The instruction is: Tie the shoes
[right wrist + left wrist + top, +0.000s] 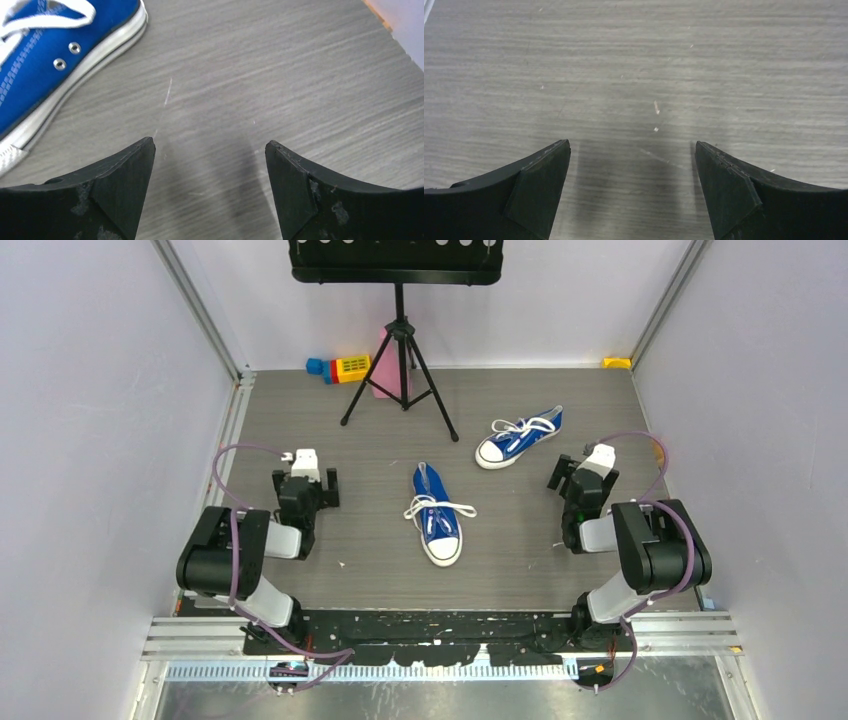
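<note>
Currently holding left gripper (pixel 308 476) and right gripper (pixel 576 468) spread wide, gripping nothing. Finding the near shoe (pixel 437 518) lying on the table (pixel 520 545) about midway between them, long axis running near-to-far, toe pointing toward the near edge. Noting the far shoe (pixel 520 437) sitting closer to the right gripper, lying diagonally, toe pointing left and nearward.

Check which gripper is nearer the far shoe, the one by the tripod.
Right. The right gripper hangs just right of the far shoe, slightly toward the near edge of the table. The left gripper is far off to the left, past the near shoe.
</note>
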